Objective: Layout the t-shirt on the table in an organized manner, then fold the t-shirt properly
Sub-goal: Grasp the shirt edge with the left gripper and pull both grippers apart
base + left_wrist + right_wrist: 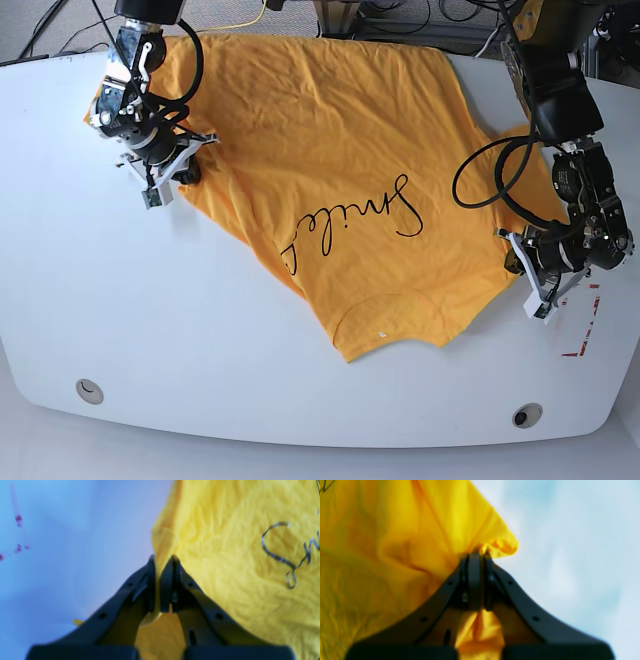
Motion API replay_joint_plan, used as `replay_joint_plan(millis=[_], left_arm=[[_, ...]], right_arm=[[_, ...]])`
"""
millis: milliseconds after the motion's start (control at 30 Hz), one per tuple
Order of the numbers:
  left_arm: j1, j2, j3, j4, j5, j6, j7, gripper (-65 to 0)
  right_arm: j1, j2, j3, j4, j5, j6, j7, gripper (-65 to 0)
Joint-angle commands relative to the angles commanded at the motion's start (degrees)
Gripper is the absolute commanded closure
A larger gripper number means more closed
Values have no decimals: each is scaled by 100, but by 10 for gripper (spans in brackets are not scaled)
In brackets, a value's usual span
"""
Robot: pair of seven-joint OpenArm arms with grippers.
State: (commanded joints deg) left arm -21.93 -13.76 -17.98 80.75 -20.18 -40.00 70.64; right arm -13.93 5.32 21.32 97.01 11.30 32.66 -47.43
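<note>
The orange-yellow t-shirt (330, 170) lies spread front-up across the white table (200, 330), its black script (350, 225) showing and its collar toward the near edge. In the base view my right gripper (186, 168) stands at the shirt's left edge and my left gripper (518, 260) at its right edge. The right wrist view shows the right gripper (476, 555) shut on a bunched fold of the t-shirt (395, 542). The left wrist view shows the left gripper (162, 558) pinching the edge of the t-shirt (225, 555), with the table (75, 555) bare to its left.
Red markings (582, 340) sit on the table just beyond the left gripper, also seen as red markings (18, 520) in the left wrist view. Two round grommet holes (89, 390) (527, 414) lie near the front edge. Cables (490, 180) loop over the shirt's right side.
</note>
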Motion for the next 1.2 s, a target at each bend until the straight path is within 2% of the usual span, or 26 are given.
replay_joint_plan(millis=[100, 133, 200, 333, 367, 433, 533, 633, 800, 1000, 1200], left_arm=[[-44, 0, 0, 0, 0, 0, 0, -32], [-53, 9, 9, 0, -9, 0, 0, -82], [-53, 0, 9, 0, -9, 0, 0, -168], [-35, -9, 9, 35, 0, 0, 0, -386], [-26, -9, 9, 44, 0, 0, 0, -414], [-18, -53, 0, 53, 0, 0, 0, -446], [-9, -229, 0, 53, -26, 0, 0, -425], [-9, -343, 0, 53, -26, 0, 0, -417], [9, -554, -35, 229, -105, 0, 26, -415], [299, -800, -35, 668, -334, 0, 70, -415], [914, -879, -378, 1433, -633, 0, 440, -415]], right_arm=[[-132, -53, 0, 185, 0, -9, 0, -30], [-158, -53, 0, 237, 0, -9, 0, -65], [-158, -44, 9, 308, -9, -9, 0, -147], [-132, 62, 167, 510, -9, -18, 0, -371], [-88, 70, 220, 563, -9, -18, 0, -420], [26, 105, 308, 651, -9, -18, 0, -520], [202, 167, 316, 738, -9, -18, -9, -650], [484, 369, 290, 782, 18, -9, -9, -650], [1046, 378, 220, 545, 18, 35, -9, -650], [1873, 396, -193, -246, 18, 44, -9, -650], [2532, 316, -492, -1134, 70, 44, -9, -650]])
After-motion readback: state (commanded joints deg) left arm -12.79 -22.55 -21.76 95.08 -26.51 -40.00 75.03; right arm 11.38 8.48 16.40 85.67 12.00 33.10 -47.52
